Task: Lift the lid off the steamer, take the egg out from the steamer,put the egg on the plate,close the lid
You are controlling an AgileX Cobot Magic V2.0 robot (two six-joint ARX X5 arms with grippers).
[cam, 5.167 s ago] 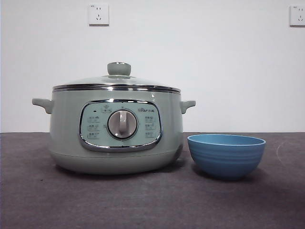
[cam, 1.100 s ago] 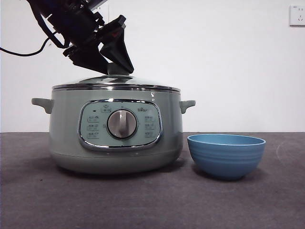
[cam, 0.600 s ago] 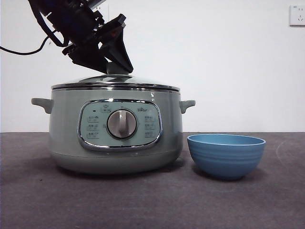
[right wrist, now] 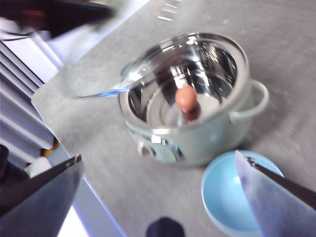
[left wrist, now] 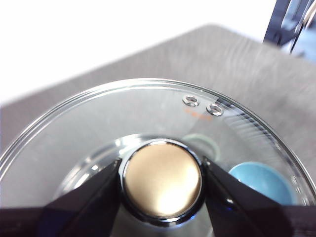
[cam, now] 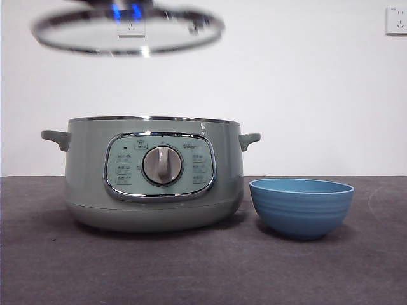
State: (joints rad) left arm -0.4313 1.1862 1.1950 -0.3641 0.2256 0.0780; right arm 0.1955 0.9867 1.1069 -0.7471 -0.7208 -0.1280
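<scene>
Left gripper (left wrist: 162,180) is clamped on the knob (left wrist: 162,178) of the lid (cam: 127,30), one black jaw pressed to each side of it, and I now have the lid well above the steamer (cam: 152,173); half a second back it was seated on the rim with that gripper bearing down on the knob. In the front view the glass disc hangs near the top edge, slightly tilted and blurred (so it is on the move, I judge). That means the first step is as good as done, and the pot stands open.

From the right wrist view I can see the egg (right wrist: 185,97) sitting upright in the middle of the shiny inner pan, exposed. My right gripper (right wrist: 163,170) is spread wide and holds nothing, high over the table and apart from the pot.

Beside the steamer stands a blue bowl (cam: 301,206), near but not touching; I see no flat plate, so I take that as the place for the egg.

Next, I think, the right arm goes down for the egg while the left keeps the lid clear.
</scene>
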